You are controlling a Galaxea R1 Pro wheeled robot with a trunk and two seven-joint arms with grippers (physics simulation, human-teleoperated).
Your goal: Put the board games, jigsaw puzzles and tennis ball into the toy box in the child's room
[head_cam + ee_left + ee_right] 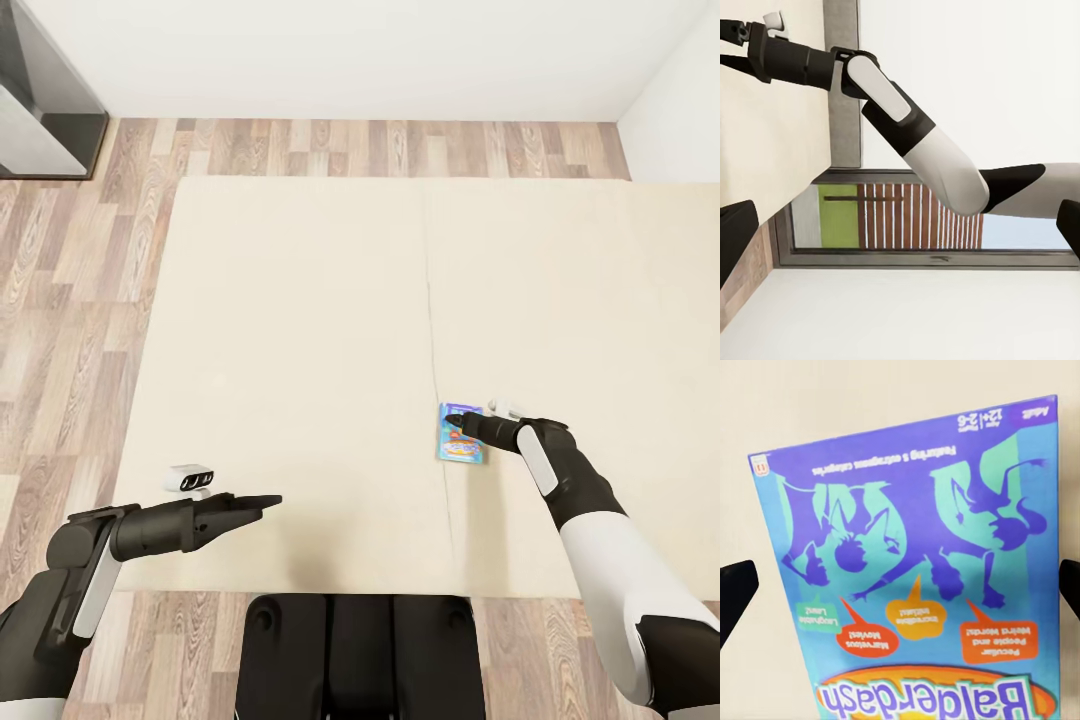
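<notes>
At the far left of the head view a grey piece of furniture is cut off by the picture's edge, so only its lower corner shows. The wood-plank floor (70, 300) runs around the bed (300, 330), whose cream mattress lies in two sections parted by a thin seam; the right section is cut off at the right edge and no headboard can be made out.

The left tool (262, 503) hangs over the near left part of the mattress, holding nothing. From above its fingers look close together, but in the left wrist view the two dark tips sit far apart at the edges, so it stands released. That view also takes in the right arm (922, 142), a window (922, 217) and a white wall.

Just right of the seam, on the near part of the right section, lies the blue board game (460, 434). It is a small flat box, lying flat, partly hidden by the right tool (454, 421), which is over its upper part. In the right wrist view the box (915, 570) shows blue and teal with purple cartoon figures, coloured speech bubbles and the word "Balderdash"; its lower part is cut off. The tool's dark fingertips (735, 596) stand wide apart, one on either side of the box, released and not gripping it. Whether they touch the mattress cannot be told.

A white wall (350, 55) closes the room behind the bed.
</notes>
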